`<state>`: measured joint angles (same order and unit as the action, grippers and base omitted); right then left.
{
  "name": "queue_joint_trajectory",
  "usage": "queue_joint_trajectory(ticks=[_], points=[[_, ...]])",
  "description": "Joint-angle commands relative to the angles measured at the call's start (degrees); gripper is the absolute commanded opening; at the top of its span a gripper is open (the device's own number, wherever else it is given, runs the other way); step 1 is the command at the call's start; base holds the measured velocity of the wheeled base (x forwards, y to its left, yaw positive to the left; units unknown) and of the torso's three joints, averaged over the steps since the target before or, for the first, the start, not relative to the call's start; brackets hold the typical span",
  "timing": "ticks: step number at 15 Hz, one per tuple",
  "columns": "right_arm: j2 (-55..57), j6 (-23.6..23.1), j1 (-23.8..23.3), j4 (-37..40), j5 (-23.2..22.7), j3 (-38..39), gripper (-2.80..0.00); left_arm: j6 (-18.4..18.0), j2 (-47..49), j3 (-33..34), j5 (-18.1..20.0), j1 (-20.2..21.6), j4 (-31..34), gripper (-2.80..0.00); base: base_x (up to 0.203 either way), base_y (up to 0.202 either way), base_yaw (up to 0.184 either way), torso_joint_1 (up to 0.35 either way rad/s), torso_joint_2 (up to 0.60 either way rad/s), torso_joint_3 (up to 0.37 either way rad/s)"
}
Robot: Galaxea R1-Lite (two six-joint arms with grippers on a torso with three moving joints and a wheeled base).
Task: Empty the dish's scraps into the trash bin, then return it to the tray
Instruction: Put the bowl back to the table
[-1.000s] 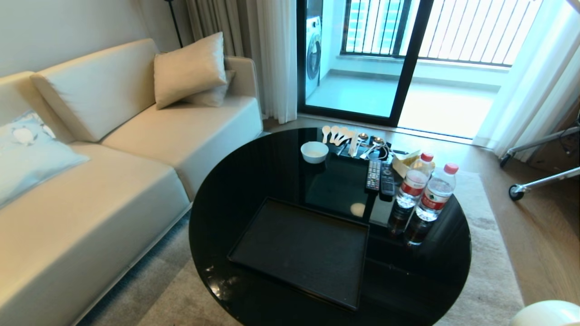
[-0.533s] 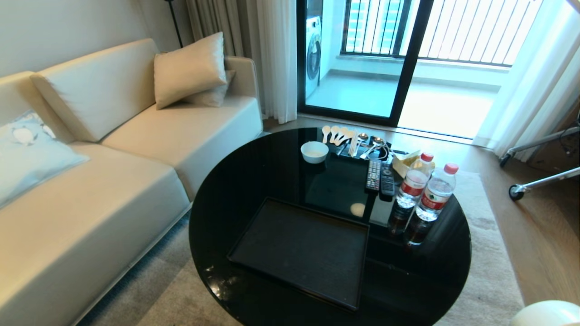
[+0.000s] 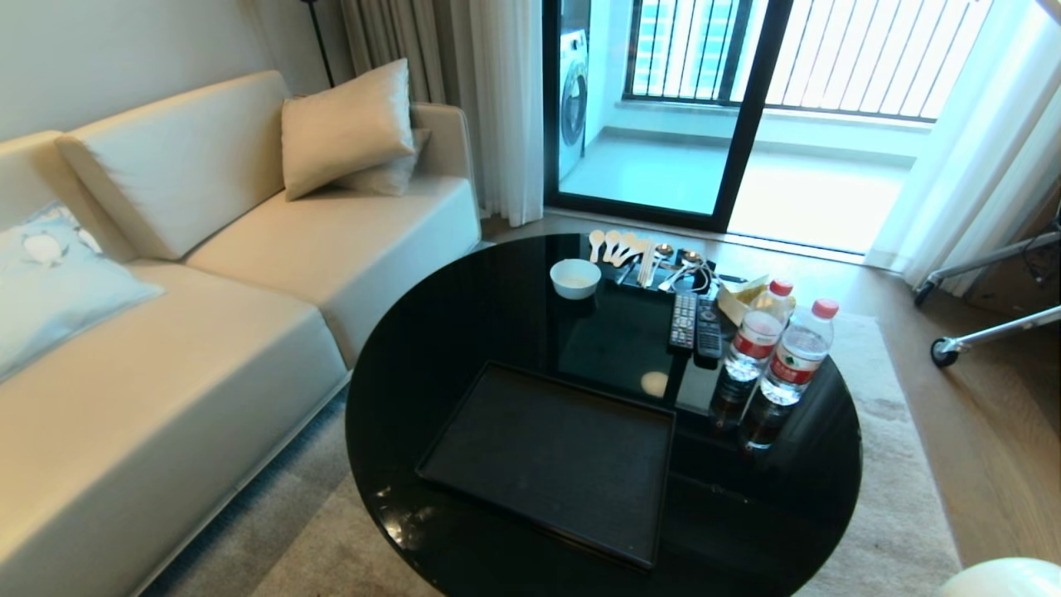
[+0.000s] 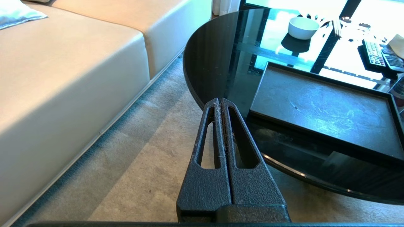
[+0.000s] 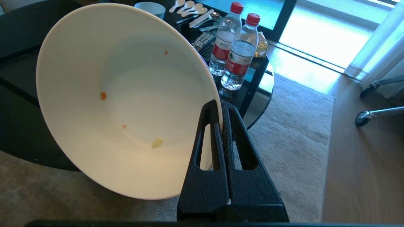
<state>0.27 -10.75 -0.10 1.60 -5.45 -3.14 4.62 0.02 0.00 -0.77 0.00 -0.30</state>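
Note:
My right gripper [image 5: 221, 105] is shut on the rim of the dish [image 5: 126, 94], a deep white bowl tilted on its side beside the table's edge. Only a few tiny scraps cling inside it, an orange speck [image 5: 103, 96] and a pale yellow bit [image 5: 157, 142]. In the head view just the dish's edge [image 3: 1003, 578] shows at the bottom right corner. The black tray [image 3: 547, 460] lies bare on the near part of the round black table [image 3: 464, 332]. My left gripper [image 4: 220, 101] is shut on nothing, low over the carpet by the table's left edge. The trash bin is out of view.
A smaller white bowl [image 3: 575, 278], spoons [image 3: 622, 246], two remotes [image 3: 695, 323] and two water bottles [image 3: 783, 352] stand at the table's far and right side. A beige sofa [image 3: 166, 332] runs along the left. Carpet [image 4: 126, 164] lies between sofa and table.
The dish's edge at the bottom right corner of the head view has sunk slightly. Nothing else has moved.

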Motion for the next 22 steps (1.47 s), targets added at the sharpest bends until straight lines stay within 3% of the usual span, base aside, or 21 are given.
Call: queue_joint_trajectory(ticks=[1,4,7,11,16,22], points=[[3.1,-0.3,0.0,1.3,-1.6,-4.6,-2.8,0.0,0.0,0.0,0.0,0.0,0.0,-2.8,0.0,0.0,0.0,0.0,0.0,0.0],[11.4,-0.9,0.7,3.1,-2.0,-9.4,-2.8,0.0,0.0,0.0,0.0,0.0,0.0,-2.8,0.0,0.0,0.0,0.0,0.0,0.0],[23.4,-1.4,4.5,2.6,-2.0,-13.3,-2.8,0.0,0.0,0.0,0.0,0.0,0.0,-2.8,0.0,0.0,0.0,0.0,0.0,0.0],[42.6,-1.6,8.3,-2.0,-1.9,-18.9,-2.8,0.0,0.0,0.0,0.0,0.0,0.0,-2.8,0.0,0.0,0.0,0.0,0.0,0.0],[66.2,-0.6,9.2,-6.6,-1.9,-27.8,-2.8,0.0,0.0,0.0,0.0,0.0,0.0,-2.8,0.0,0.0,0.0,0.0,0.0,0.0],[88.5,1.1,13.6,-11.1,-1.9,-38.1,-2.8,0.0,0.0,0.0,0.0,0.0,0.0,-2.8,0.0,0.0,0.0,0.0,0.0,0.0]])
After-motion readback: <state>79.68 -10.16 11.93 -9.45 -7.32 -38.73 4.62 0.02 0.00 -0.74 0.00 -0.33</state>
